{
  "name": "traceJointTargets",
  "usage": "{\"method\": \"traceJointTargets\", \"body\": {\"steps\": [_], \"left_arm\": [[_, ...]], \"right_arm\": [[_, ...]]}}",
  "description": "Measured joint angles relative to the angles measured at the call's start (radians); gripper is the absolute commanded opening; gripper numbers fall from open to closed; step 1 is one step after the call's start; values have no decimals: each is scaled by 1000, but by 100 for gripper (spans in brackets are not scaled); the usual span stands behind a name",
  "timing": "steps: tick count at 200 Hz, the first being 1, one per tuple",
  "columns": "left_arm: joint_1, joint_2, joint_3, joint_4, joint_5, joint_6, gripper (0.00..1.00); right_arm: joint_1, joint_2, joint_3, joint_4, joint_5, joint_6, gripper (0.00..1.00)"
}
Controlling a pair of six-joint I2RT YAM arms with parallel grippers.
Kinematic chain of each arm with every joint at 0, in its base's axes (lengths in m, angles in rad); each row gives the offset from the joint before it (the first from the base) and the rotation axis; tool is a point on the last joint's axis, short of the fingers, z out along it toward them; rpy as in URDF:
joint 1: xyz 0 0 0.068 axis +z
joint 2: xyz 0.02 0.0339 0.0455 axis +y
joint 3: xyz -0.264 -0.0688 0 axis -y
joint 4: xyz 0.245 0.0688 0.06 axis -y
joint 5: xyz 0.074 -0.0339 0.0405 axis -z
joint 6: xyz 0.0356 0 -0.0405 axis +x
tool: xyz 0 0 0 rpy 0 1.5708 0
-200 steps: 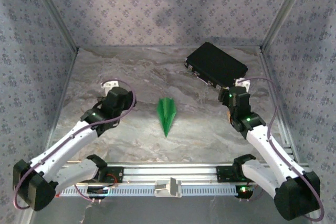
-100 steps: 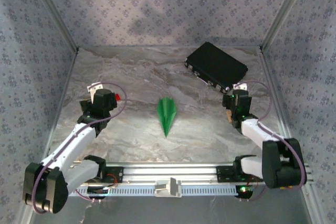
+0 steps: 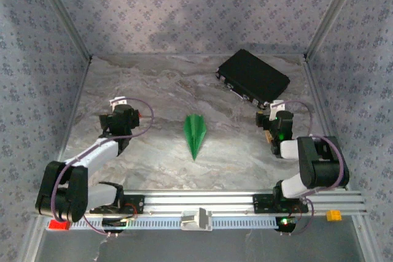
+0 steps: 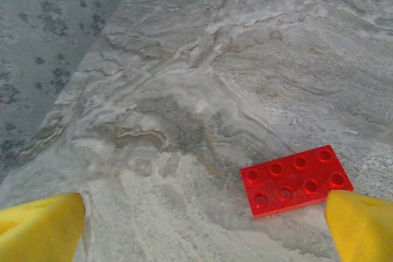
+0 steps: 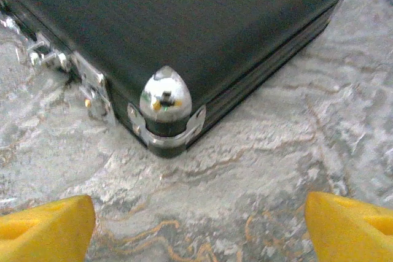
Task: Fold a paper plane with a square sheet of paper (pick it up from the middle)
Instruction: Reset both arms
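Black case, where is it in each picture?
Top external: the black case lies at the far right of the marble tabletop.
Right wrist: it spans the top, its shiny metal corner near the middle.
Left wrist: this camera faces a red block instead.
Shared landmark: the marble tabletop's grey veins.

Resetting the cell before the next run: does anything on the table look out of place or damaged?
Nothing looks damaged. The slim green paper plane lies flat in the middle. Two oddities: a flat red studded block lies loose on the left, and the black rectangular case sits at a skew, far right.
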Motion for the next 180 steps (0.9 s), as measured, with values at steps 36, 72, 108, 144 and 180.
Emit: {"method": "traceJointTargets", "body": {"steps": [36, 72, 108, 144, 180], "left_arm": [[49, 93, -39, 171, 113, 42, 100], [143, 110, -32, 258, 256, 68, 100], [235, 203, -72, 483, 378, 66, 100], [252, 285, -84, 505, 394, 47, 100], [246, 285, -76, 516, 387, 43, 100]], "right_arm": [[-34, 6, 56, -8, -3, 27, 99], [-35, 6, 60, -6, -3, 31, 99], [-35, 6, 60, -6, -3, 31, 99], [-35, 6, 60, -6, -3, 31, 99], [-35, 6, 60, -6, -3, 31, 99]]}}
